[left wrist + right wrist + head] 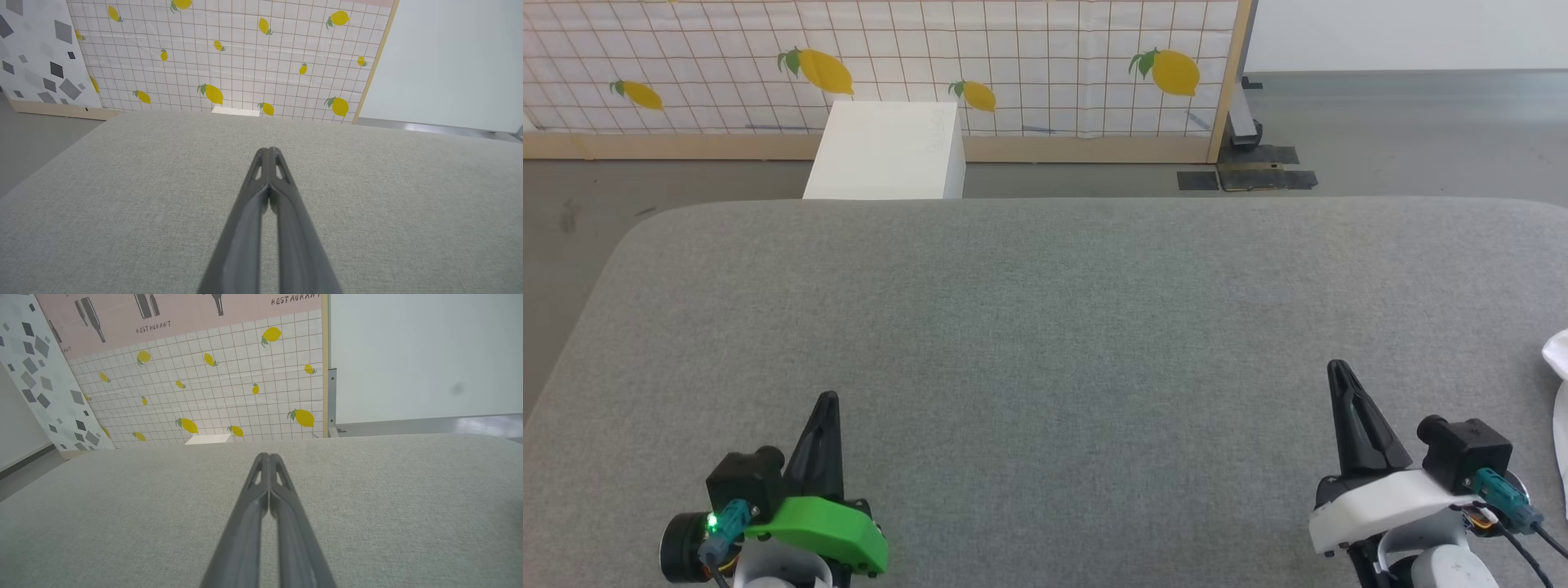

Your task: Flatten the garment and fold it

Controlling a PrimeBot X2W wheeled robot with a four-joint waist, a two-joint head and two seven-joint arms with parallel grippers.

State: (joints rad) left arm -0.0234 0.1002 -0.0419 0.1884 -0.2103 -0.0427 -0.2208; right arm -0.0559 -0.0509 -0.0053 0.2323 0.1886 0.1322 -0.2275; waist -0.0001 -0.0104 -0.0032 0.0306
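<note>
Grey woven cloth covers the wide padded surface in front of the robot, and its far corners are rounded. Behind it, on the grey floor, a white box stands close to a lemon panel, which is a white grid sheet with yellow lemons in a pale wooden frame. In the right wrist view a pink poster with the word RESTAURANT hangs above this panel.

The left gripper, with a green cover on its wrist, is at the near left part of the surface. Its two dark fingers are pressed together to one point, with nothing between them; the left wrist view shows the tips meeting. The right gripper, with a white cover, is at the near right part. Its fingers are also pressed together and hold nothing, as the right wrist view confirms. Both grippers point toward the far side.

The garment shows as a piece of white fabric at the right edge of the head view. It lies on the surface to the right of the right gripper, apart from it, and most of it is cut off by the picture edge.
</note>
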